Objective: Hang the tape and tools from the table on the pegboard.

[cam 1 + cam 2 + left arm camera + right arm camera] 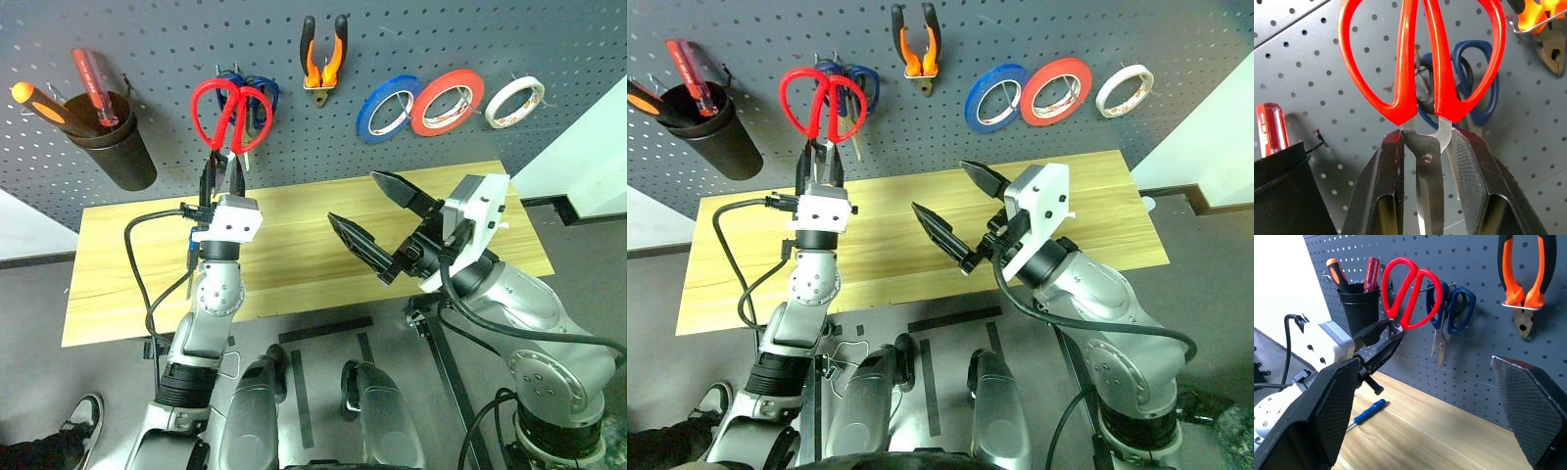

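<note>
My left gripper (221, 176) is shut on the blades of the red-handled scissors (230, 113) and holds them handles-up against the pegboard (176, 39). Their rings overlap the hook that carries blue scissors; whether a ring sits on that hook I cannot tell. The orange-and-black pliers (322, 59) hang higher up, and the whitish tape (515, 101) hangs at the right. The blue-handled screwdriver (1367, 410) lies on the table (294, 264) below the left gripper. My right gripper (355, 199) stands open over the table's middle, holding nothing.
A black cup (120, 147) with an orange and a red screwdriver hangs at the board's left. Blue-handled scissors (265, 93) hang behind the red ones. A blue roll (389, 108) and a red-orange roll (447, 101) hang beside the tape. A person's shoe (83, 416) is on the floor at the left.
</note>
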`<move>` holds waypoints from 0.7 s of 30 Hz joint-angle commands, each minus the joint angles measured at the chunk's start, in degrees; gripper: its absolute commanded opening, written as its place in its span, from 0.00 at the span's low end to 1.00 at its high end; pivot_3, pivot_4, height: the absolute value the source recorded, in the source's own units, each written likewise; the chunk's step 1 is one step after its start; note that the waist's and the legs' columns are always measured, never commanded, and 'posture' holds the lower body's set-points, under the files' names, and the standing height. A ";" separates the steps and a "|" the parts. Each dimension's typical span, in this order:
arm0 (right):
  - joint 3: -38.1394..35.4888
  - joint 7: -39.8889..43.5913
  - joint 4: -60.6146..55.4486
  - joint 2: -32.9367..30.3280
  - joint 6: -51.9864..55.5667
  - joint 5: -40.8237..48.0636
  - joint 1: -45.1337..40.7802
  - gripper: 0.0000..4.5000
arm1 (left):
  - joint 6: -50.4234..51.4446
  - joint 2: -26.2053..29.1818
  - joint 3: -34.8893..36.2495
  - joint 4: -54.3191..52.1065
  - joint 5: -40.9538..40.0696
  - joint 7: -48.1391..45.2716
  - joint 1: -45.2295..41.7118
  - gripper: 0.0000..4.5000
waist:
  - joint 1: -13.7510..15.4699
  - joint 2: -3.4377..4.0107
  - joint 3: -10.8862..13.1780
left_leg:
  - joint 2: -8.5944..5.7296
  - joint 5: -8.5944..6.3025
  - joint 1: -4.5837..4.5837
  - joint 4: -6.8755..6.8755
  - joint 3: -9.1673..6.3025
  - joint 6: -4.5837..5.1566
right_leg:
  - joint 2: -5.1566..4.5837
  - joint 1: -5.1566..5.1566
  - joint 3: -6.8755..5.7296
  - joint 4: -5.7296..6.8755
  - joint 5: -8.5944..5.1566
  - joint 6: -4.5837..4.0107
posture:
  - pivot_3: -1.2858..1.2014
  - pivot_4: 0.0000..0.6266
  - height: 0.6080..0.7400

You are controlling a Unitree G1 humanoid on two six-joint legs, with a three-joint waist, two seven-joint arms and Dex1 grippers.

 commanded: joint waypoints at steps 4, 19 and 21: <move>0.27 -0.54 -2.09 -0.21 -1.23 0.52 0.25 1.00 | 0.16 -1.92 0.06 2.23 -0.99 1.11 -2.83 0.24 | 0.05 -0.01 -0.01 | -0.01 0.00 0.03 0.01 0.00 0.00 | -0.01 0.05 0.00 0.00 0.00 0.00 | 0.50 0.50 0.82; 0.71 -2.00 -2.53 -0.69 -0.84 0.75 0.01 1.00 | -2.42 -0.95 1.78 19.38 -1.57 6.89 -12.41 0.24 | -0.02 -0.02 -0.01 | -0.01 0.00 0.09 0.03 -0.01 0.00 | 0.01 0.12 -0.01 0.01 0.00 0.00 | 0.50 0.51 0.82; 0.31 -2.36 -2.82 -0.38 -0.64 2.20 -0.94 1.00 | -3.88 -0.76 1.65 24.47 -1.86 8.39 -14.99 0.24 | -0.03 -0.02 -0.01 | -0.01 0.00 0.09 0.04 0.00 0.01 | 0.00 0.12 -0.01 0.01 0.00 0.00 | 0.50 0.51 0.82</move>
